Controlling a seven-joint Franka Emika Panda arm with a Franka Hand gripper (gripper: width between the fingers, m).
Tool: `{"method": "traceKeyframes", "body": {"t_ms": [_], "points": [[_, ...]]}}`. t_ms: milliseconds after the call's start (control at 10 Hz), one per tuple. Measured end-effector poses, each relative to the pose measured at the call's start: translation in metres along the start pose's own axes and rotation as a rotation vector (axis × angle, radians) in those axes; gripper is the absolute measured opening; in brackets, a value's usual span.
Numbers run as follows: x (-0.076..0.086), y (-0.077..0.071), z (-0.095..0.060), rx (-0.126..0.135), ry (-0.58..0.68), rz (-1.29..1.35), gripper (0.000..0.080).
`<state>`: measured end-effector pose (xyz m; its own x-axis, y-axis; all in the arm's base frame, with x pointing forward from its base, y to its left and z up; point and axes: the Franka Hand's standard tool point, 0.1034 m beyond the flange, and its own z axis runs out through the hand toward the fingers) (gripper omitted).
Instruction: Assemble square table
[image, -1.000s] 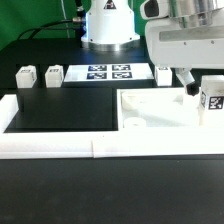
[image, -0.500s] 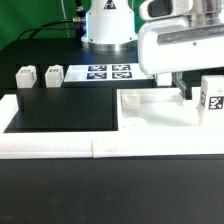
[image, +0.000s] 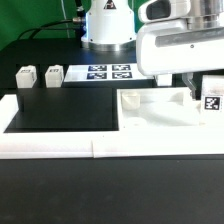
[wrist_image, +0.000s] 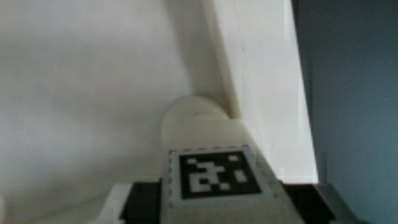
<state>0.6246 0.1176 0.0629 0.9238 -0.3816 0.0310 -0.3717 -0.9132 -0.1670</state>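
Note:
The white tabletop (image: 160, 112) lies flat at the exterior view's right. At its far right end stands a blocky white leg (image: 212, 101) with a black-and-white tag. My gripper (image: 207, 88) has come down over this leg. In the wrist view the tagged leg (wrist_image: 217, 165) fills the gap between the two dark fingers (wrist_image: 146, 205), which press on its sides, so the gripper is shut on it. The leg stands on the tabletop's round corner socket, beside a raised rim. Two more legs (image: 25, 76) (image: 53, 74) stand at the far left.
The marker board (image: 108, 72) lies at the back in front of the arm's base. A long low white border wall (image: 60, 143) runs along the front and up the left side. Black table surface (image: 60, 105) shows inside the wall.
The gripper has stayed over the leg. Its fingers, open before, have closed on the leg's sides. The leg has turned in place.

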Motion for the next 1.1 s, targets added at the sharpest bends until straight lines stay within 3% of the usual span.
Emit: {"method": "traceKeyframes", "body": {"t_ms": [300,800,1000,1100], "points": [[0.003,0.006,0.0,0.005,-0.017,0.413,0.0292],[0.003,-0.009,0.005,0.025,-0.048,1.232,0.0293],[0.003,-0.009,0.005,0.025,-0.05,1.306,0.0293],[0.003,-0.009,0.005,0.026,-0.049,1.273,0.0409]]}}
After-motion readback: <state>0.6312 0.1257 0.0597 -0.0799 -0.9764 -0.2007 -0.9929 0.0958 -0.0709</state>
